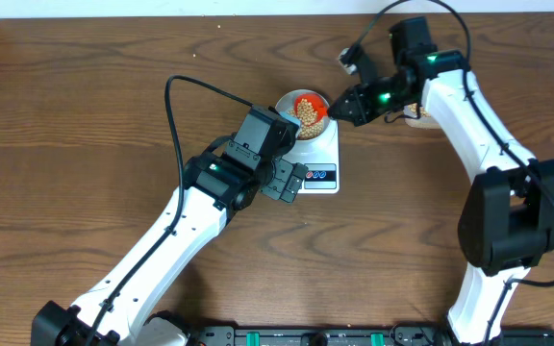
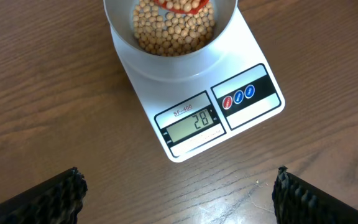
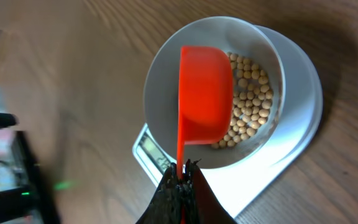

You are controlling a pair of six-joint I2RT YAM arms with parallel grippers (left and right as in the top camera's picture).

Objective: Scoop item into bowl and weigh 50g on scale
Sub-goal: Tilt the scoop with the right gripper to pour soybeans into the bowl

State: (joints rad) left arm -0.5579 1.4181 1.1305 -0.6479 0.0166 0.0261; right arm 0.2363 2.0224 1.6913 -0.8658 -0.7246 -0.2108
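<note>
The white scale (image 1: 323, 154) stands mid-table; its display (image 2: 191, 122) reads 28. The pale bowl (image 1: 287, 104) sits on it and holds many tan beans (image 2: 173, 31). My right gripper (image 3: 180, 182) is shut on the handle of the red scoop (image 3: 204, 93), whose cup holds beans above the bowl (image 3: 160, 81), beans (image 3: 250, 99) beside it. The scoop also shows in the overhead view (image 1: 308, 106). My left gripper (image 2: 179, 196) is open and empty, hovering over bare wood just in front of the scale (image 2: 253, 118); in the overhead view it (image 1: 291, 183) is left of the display.
The right arm reaches in from the right over the table's far side (image 1: 450, 86). A whitish object (image 1: 416, 117) is partly hidden behind the right arm. A cable (image 1: 176, 106) loops above the left arm.
</note>
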